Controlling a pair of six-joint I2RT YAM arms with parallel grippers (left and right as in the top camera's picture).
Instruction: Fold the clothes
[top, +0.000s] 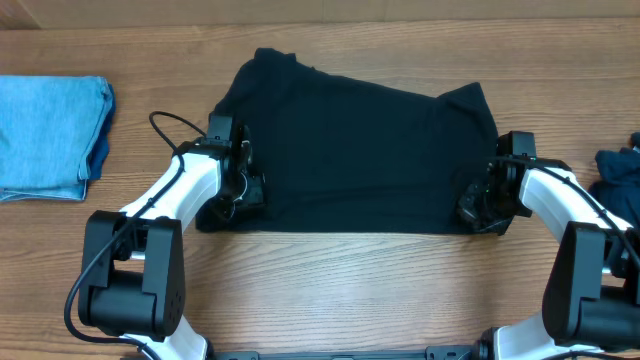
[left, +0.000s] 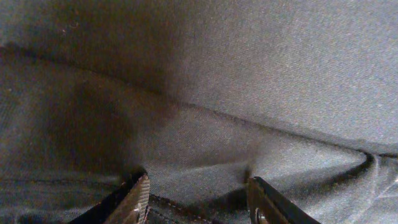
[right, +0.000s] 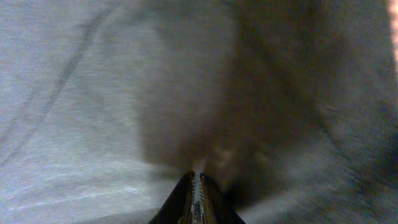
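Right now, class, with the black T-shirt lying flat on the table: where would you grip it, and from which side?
Pinch the black T-shirt at its lower corners, one from the left, one from the right. It lies spread flat and wide, so only its edges give the jaws a thin lip; the middle probably offers nothing.

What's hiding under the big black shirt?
Only the wooden table shows around the black shirt, so the shirt lies on that. The cloth covers everything beneath it, so anything else under there cannot be seen.
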